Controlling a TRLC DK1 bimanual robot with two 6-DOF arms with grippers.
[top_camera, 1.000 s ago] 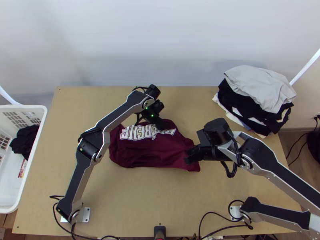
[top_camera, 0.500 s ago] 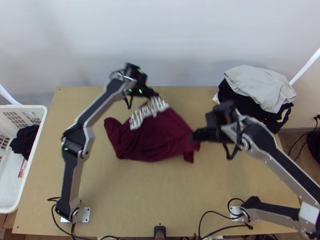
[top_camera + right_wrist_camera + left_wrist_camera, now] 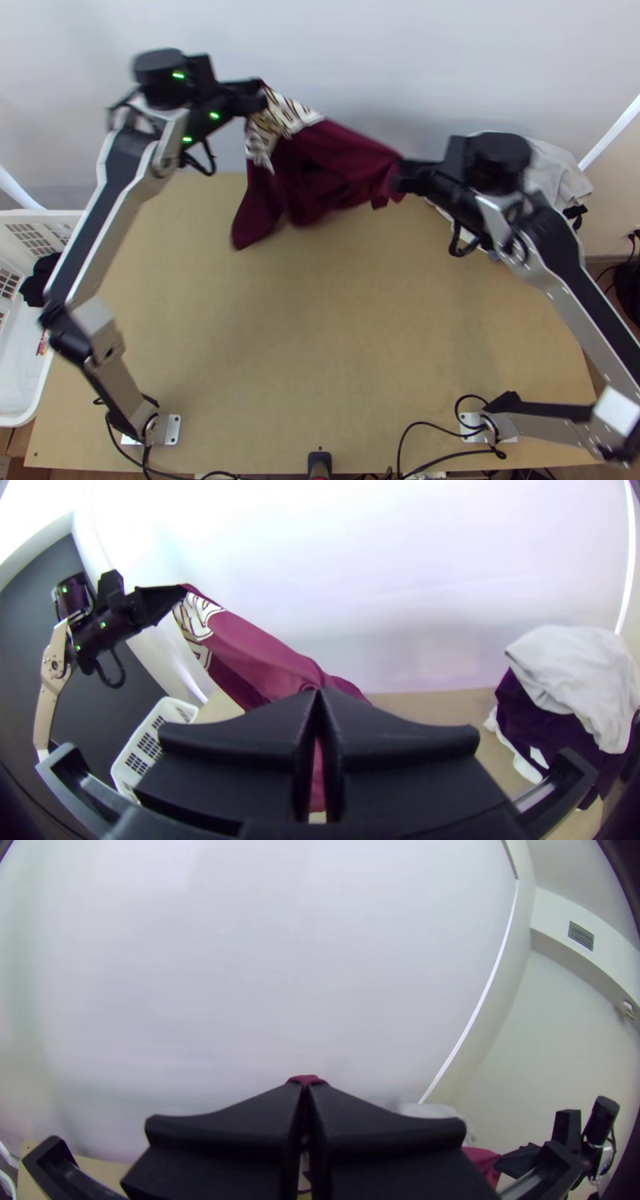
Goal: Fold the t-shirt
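The maroon t-shirt (image 3: 332, 160) with white lettering hangs bunched between both grippers above the table's far part, its lower end dangling. My left gripper (image 3: 260, 96), higher up, is shut on its lettered end. On the shirt's other end my right gripper (image 3: 400, 176) is shut. In the left wrist view, a bit of maroon cloth pokes out past the tips of my left gripper (image 3: 305, 1085). The right wrist view has the shirt (image 3: 267, 650) stretching from my right gripper (image 3: 319, 692) to the left one; its middle drapes in folds.
A pile of white, grey and black clothes (image 3: 573, 673) lies at the table's far right corner, partly behind the right arm. A white basket (image 3: 32, 392) with dark cloth (image 3: 36, 280) stands left of the wooden table (image 3: 320, 344).
Both grippers have moved toward the table's far side and lifted the shirt off the table, the left one also moving left. The shirt went from lying bunched on the table to hanging.
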